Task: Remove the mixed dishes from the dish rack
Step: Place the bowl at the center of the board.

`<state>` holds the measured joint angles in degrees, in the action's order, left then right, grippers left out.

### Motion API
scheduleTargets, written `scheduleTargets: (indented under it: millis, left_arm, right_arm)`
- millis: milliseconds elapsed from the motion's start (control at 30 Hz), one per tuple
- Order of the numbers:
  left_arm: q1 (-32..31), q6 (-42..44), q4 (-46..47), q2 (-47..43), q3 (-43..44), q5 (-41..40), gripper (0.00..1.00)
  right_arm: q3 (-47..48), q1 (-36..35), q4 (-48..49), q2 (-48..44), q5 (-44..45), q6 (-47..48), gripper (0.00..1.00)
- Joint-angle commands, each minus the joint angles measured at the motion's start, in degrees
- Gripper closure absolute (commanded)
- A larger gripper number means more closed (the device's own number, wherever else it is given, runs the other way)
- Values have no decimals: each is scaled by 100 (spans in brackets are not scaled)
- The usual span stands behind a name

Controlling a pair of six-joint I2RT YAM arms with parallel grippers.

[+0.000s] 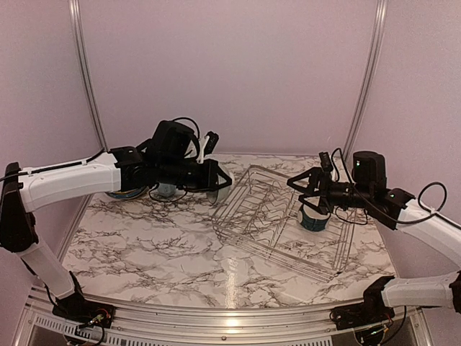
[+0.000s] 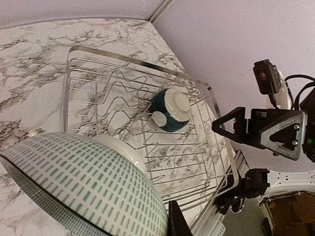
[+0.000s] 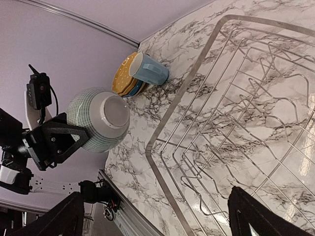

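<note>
Silver wire rack (image 1: 252,210) lies on the marble table (image 1: 158,252), right of centre and skewed to the table edge. I see one dish in it: a dark bowl (image 2: 170,110) with white patches, upside down among the dividers at the end nearest the right arm. The other rack slots that I can see hold nothing.

Second bowl, white with green dashes (image 3: 98,118), is off the table in the left gripper (image 3: 74,137). The fingers are clamped on its rim. It is tipped on edge with its plain base toward the right arm, and it hangs beside the rack's far left corner, outside the wires.

Unloaded items stand at the far left of the table, near the wall:
- a stack of plates (image 3: 125,78), yellow scalloped on top, with a blue edge showing below;
- a light blue mug (image 3: 149,69), just beside the stack.

Right gripper (image 1: 301,191) is above the rack's right end, high over the dark bowl and not touching it. Its fingers are spread wide and hold nothing. In the right wrist view both fingertips frame bare rack wire.

Lilac walls enclose the table at the back and on both sides.
</note>
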<state>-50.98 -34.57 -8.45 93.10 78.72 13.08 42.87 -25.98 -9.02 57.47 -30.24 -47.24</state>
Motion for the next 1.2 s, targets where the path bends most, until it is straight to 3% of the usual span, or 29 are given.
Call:
scheduleTargets:
  millis: [0,233,700,1167]
  left_arm:
    - [193,739,-1322,-292,156,-1576,100]
    - [553,675,-2458,-282,174,-3069,100]
    - [920,1100,-3744,1070,610,-4143,100]
    - [1340,1636,-3814,2142,810,-3858,100]
  right_arm:
    - [278,-39,-206,55,136,162,1]
    - [291,-39,-173,195,122,168,2]
    - [399,-39,-329,261,163,263,2]
    - [356,-39,-442,168,269,281,1]
